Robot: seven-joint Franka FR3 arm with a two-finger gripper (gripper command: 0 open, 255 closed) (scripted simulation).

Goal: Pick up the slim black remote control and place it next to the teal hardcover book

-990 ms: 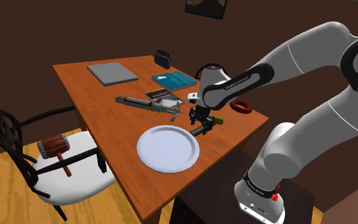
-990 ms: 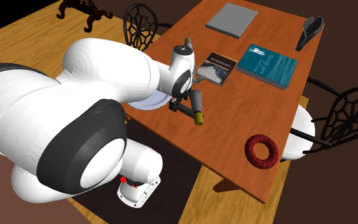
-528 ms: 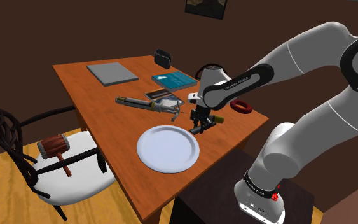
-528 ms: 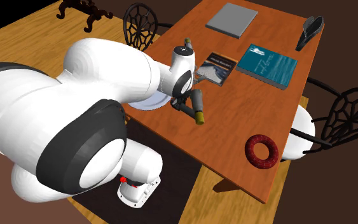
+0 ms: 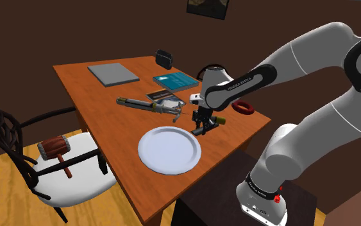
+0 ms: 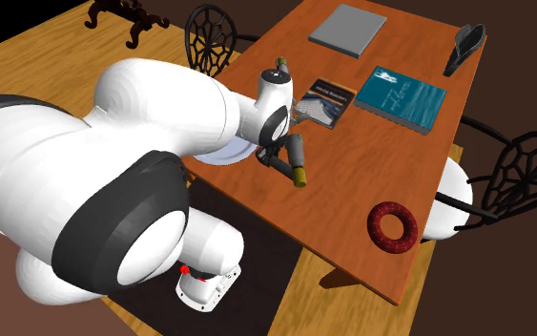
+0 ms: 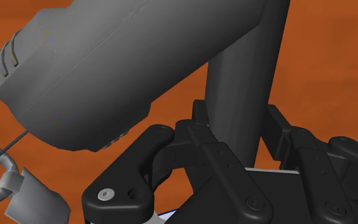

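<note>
A slim dark grey remote control (image 6: 295,153) with a yellowish end lies on the orange-brown table (image 6: 352,196), just beside the white plate. My gripper (image 6: 278,158) points down onto it, and in the shoulder view the gripper (image 5: 202,127) is at table height with the remote (image 5: 216,120) sticking out toward the table's edge. In the wrist view the fingers (image 7: 199,124) clasp a dark bar of the remote (image 7: 247,83) between them, shut on it. The teal hardcover book (image 5: 176,80) lies farther back on the table, and in the second exterior view the book (image 6: 406,98) is well apart from the gripper.
A white plate (image 5: 169,149) lies close to the gripper. A magazine (image 5: 166,97) and a long tool (image 5: 145,104) lie between plate and book. A red ring (image 6: 392,226), a grey flat book (image 6: 348,29) and a black object (image 6: 466,43) share the table. A chair holds a mallet (image 5: 57,149).
The fingers have come together onto the remote control. The arm and the remote have hardly moved.
</note>
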